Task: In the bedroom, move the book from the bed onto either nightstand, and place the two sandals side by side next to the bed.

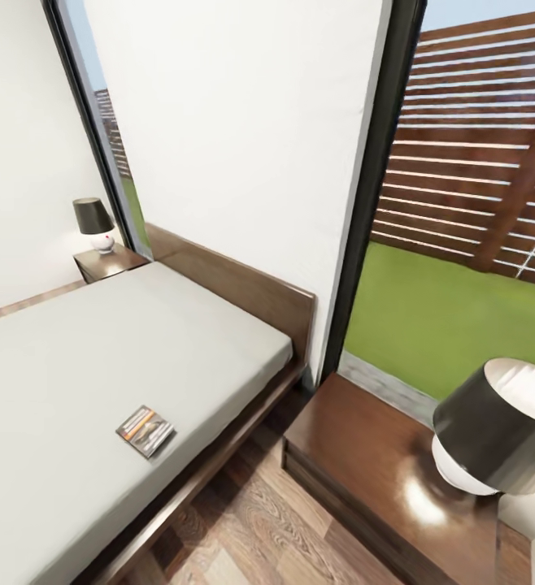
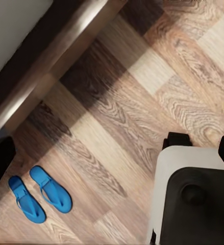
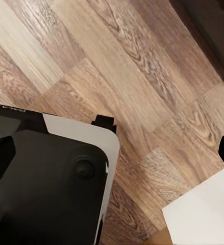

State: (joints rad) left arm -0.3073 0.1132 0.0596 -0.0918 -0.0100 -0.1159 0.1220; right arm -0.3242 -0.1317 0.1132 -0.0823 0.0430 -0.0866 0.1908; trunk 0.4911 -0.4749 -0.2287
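Book lies on bed; left wrist view catches sandals; claw states unclear.

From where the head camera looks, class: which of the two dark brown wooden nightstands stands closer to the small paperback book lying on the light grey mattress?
The dark brown wooden nightstand at lower right, carrying the big dark-shaded lamp, is closer to the paperback book; the other nightstand stands beyond the mattress.

Book: thin, dark cover with orange band, lay flat on the grey mattress of the bed, near its side edge. Sandals: two, bright blue, lay side by side on the plank floor near the bed frame. Nightstand: glossy dark brown, beside the headboard.
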